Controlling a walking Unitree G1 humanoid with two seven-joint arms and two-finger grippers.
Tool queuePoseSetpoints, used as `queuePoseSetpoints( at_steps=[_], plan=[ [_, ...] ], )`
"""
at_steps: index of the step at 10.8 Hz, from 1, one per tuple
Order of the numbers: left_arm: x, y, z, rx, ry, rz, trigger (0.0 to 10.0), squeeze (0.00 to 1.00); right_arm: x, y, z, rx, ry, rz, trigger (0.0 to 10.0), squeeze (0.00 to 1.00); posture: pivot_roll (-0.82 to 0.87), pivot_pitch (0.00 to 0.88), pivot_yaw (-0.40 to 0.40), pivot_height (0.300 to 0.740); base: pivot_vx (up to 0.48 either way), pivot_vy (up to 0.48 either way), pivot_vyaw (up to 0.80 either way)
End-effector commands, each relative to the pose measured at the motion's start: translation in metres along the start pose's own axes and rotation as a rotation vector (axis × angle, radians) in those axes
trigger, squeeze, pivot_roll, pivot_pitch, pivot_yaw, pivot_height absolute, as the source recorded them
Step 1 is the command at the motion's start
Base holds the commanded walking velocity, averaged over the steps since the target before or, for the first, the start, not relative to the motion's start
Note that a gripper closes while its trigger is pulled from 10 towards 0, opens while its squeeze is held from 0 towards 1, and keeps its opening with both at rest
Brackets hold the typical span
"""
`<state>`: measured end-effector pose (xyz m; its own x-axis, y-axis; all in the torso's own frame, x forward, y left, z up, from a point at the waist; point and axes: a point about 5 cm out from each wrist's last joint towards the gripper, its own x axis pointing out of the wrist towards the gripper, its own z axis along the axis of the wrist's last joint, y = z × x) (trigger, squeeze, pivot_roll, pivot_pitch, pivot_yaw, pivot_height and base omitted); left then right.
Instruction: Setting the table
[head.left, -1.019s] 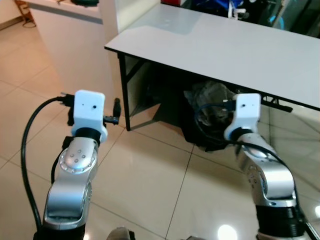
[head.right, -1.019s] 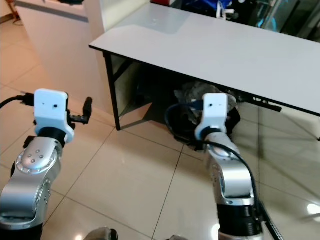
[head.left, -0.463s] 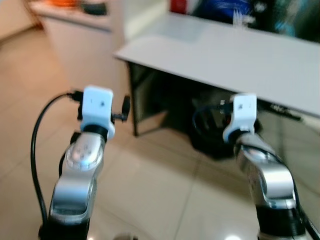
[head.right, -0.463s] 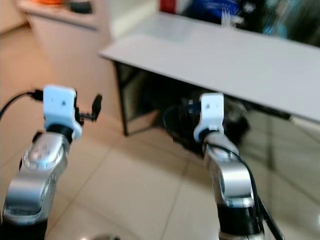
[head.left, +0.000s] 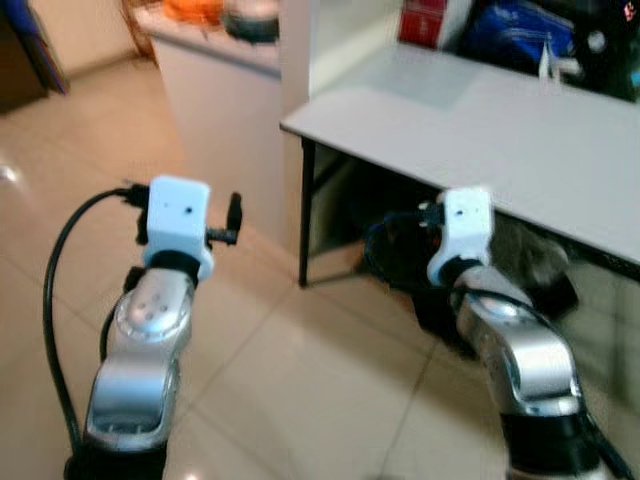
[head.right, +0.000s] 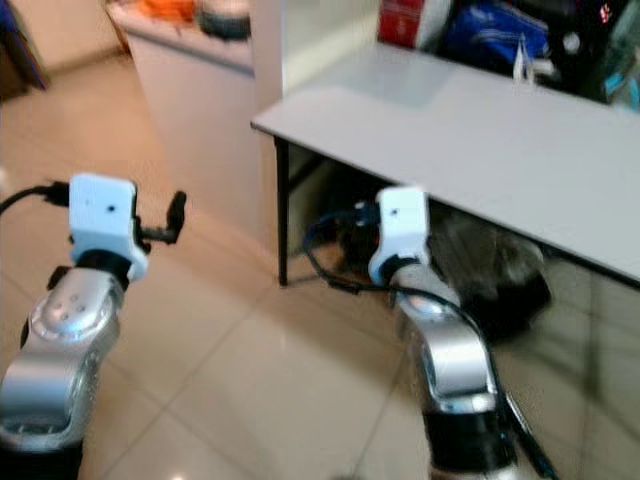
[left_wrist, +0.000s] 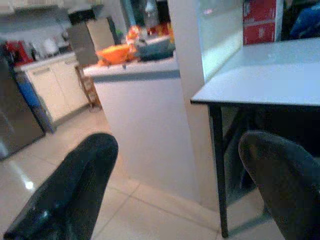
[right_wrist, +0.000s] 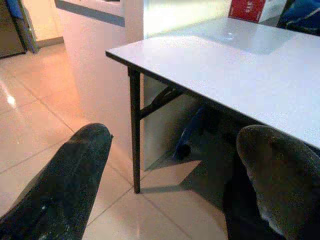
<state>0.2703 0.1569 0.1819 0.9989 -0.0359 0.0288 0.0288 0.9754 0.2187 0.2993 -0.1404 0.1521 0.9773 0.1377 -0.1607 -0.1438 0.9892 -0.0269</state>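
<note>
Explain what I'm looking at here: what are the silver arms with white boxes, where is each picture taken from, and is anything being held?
This is a humanoid robot. Two pictures come from its head camera, looking down at its two silver arms; the white boxes are wrist cameras. The other two look along each gripper's black fingers. The left gripper and right gripper are both open and hold nothing. Ahead stands a long grey folding table with black legs, its near part bare; a red box and a blue bag sit at its far edge. Left of it is a white counter carrying an orange bowl.
</note>
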Motion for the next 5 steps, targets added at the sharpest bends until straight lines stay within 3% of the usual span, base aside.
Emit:
queuePoseSetpoints(
  at_steps=[1, 5],
  plan=[
    [-0.0036, 0.0127, -0.0002, 0.029, 0.002, 0.044, 10.0, 0.00, 0.0021, 0.0107, 0.0050, 0.007, -0.025, 0.042, 10.0, 0.00, 0.05, 0.000, -0.034, 0.740, 0.424, 0.000, 0.80],
    [-0.0122, 0.0184, -0.0017, 0.035, 0.013, 0.075, 10.0, 0.00, 0.0026, 0.0188, 0.0048, 0.018, -0.036, 0.096, 10.0, 0.00, 0.09, 0.002, -0.062, 0.740, 0.409, 0.000, 0.80]
  ],
)
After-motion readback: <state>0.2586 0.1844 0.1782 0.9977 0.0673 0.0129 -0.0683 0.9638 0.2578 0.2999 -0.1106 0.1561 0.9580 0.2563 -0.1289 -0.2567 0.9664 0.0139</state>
